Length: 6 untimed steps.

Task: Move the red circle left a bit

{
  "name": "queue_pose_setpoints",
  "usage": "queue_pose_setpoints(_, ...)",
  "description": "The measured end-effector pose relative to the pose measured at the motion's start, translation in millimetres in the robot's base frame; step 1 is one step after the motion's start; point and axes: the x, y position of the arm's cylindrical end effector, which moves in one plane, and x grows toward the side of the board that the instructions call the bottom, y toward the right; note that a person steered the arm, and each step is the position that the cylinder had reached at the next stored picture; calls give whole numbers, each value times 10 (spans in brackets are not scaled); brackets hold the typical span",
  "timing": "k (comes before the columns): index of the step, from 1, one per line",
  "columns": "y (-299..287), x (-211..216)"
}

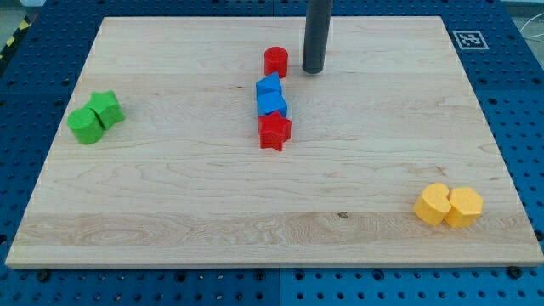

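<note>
Wooden board (170, 212), blue perforated base (518, 102) (fiducial tag (468, 39) top right)

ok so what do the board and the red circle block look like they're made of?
Pale rectangular wooden board: light wood, matte, with visible grain lines and a small dark knot. Red circle block: uniformly coloured, matte, no grain showing; painted wood or plastic, can't tell which. My tip sits just to its right.

This looks like a robotics lab. A pale wooden board (170, 187) lies on a blue perforated mounting plate (518, 102), with a black-and-white fiducial marker (467, 39) at upper right and perhaps yellow-black hazard tape (15, 36) at upper left.
</note>
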Motion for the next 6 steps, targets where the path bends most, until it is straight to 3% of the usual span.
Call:
queue_pose_setpoints(5, -445, -94)
queue_pose_setpoints(6, -445, -324)
